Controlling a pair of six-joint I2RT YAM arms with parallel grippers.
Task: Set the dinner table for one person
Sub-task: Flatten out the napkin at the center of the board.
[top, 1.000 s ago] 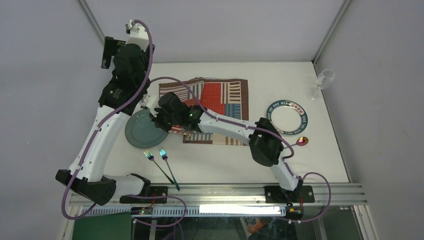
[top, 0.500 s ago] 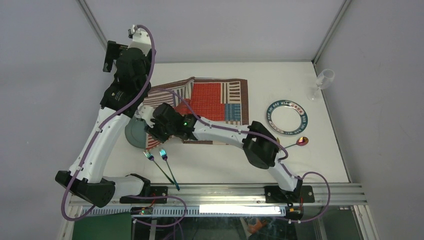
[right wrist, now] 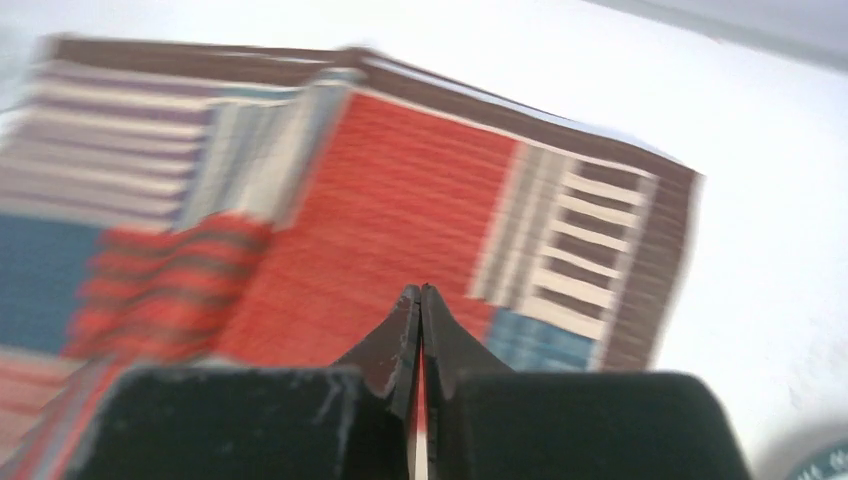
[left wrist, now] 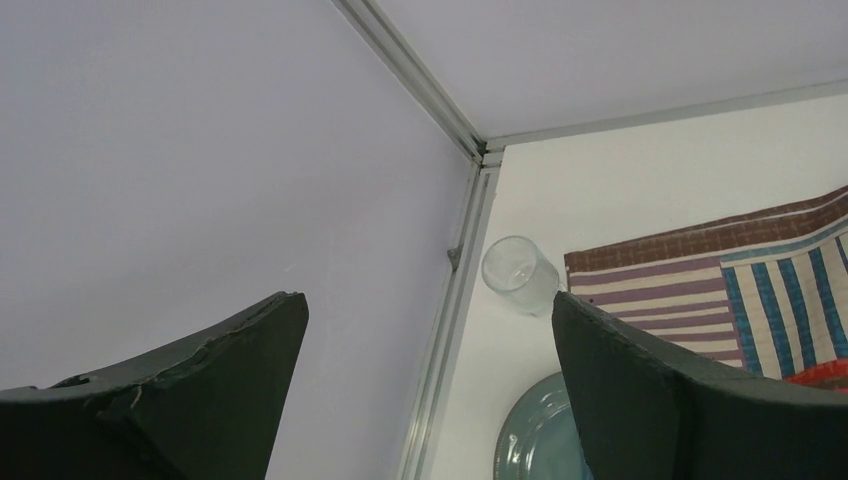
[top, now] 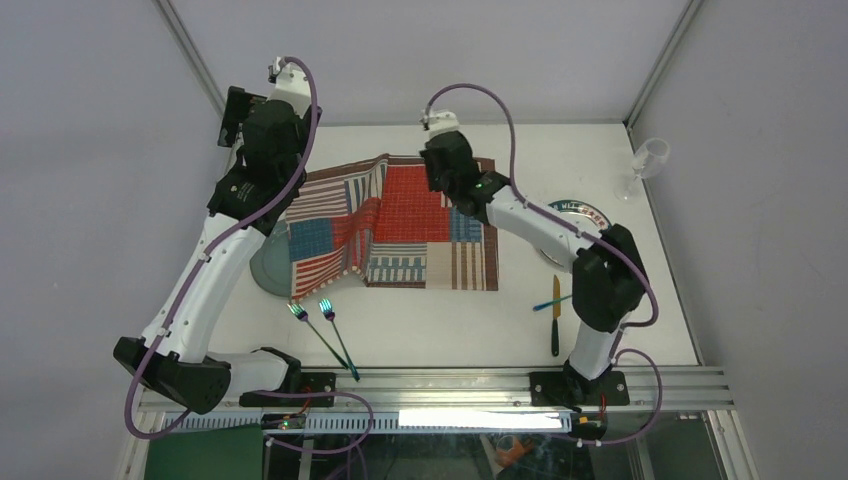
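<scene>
- The table (top: 450, 330) fills the middle of the top view and carries everything else. Its lower strip is white.
- Two forks (top: 325, 308) lie at lower left. A dark-handled utensil (top: 554, 340) lies at lower right, too small to tell its kind.
- Just above the forks, the grey plate (top: 268, 275) now shows only as a crescent. A second ago it showed whole, with the right arm reaching across to it.
- The mat (top: 420, 200) has spread toward the left of the frame since then, and its left part now lies over the plate. A raised fold (top: 368, 215) runs down it left of centre, so it is not flat.
- The right gripper (right wrist: 420, 295) has swung away to the upper middle of the top view, over the mat's red patch. Its fingers are pressed together with nothing between them. The wrist view is blurred, but they are well clear of the cloth.
- A ringed plate (top: 575, 206) sits right of the mat, partly behind the right arm.
- The left gripper (left wrist: 425, 298) hangs at upper left as before, its fingers spread wide and empty.
- A tumbler (left wrist: 518, 275) stands by the far left corner, and a stemmed glass (top: 650, 155) is at upper right.
- Judgement: the mat is opened out but has buried the plate. The fold likely needs smoothing, and the plate needs drawing out and setting on top.
</scene>
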